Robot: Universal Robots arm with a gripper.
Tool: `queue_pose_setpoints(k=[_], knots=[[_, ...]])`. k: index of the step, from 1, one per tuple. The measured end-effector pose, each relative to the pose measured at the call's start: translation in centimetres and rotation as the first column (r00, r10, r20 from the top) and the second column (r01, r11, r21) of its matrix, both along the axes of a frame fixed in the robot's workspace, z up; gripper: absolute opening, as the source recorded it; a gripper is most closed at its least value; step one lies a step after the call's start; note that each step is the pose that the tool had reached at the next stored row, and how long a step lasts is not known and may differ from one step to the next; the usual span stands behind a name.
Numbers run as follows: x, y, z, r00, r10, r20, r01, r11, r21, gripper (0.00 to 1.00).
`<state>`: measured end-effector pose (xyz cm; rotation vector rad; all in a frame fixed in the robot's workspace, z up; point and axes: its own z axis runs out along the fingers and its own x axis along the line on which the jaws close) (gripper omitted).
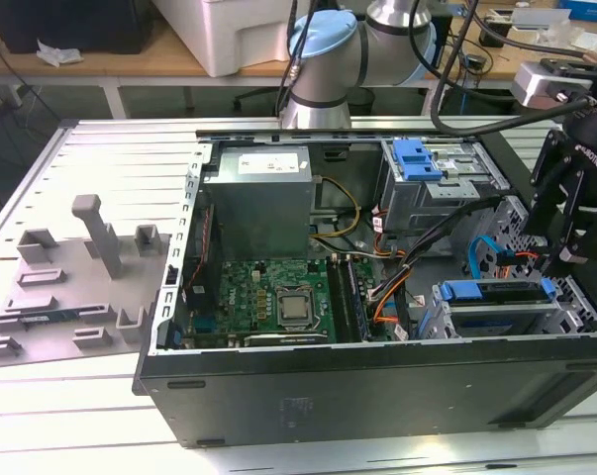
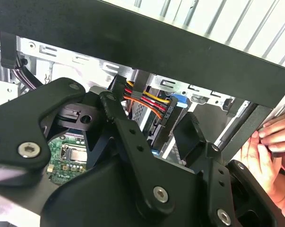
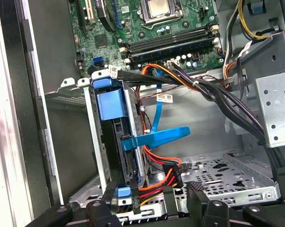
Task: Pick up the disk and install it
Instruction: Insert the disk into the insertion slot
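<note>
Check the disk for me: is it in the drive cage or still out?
In: the disk stands inside the metal drive cage, its blue carrier between the cage walls.

One open computer case (image 1: pixel 377 391) holds one grey power supply box (image 1: pixel 258 213) at eleven o'clock, one motherboard (image 1: pixel 234 297) with one processor (image 1: pixel 295 309), one disk (image 1: pixel 496 292) at four o'clock and one blue bracket (image 1: pixel 417 158) at one o'clock. There is one robot arm (image 1: pixel 328 59) with one gripper (image 1: pixel 561 261), and one hand (image 2: pixel 272 142) in the second wrist view.

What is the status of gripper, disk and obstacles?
Gripper open, at the drive cage. Disk sits in cage. Orange cables beside it; a hand at case edge.
</note>
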<state>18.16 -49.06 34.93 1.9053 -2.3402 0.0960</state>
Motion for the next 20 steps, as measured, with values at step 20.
queue_pose_setpoints(k=[20], knots=[[0.00,-0.49,-0.05,1.0000,0.000,-0.0006,0.000,1.0000,-0.0002,0.68]])
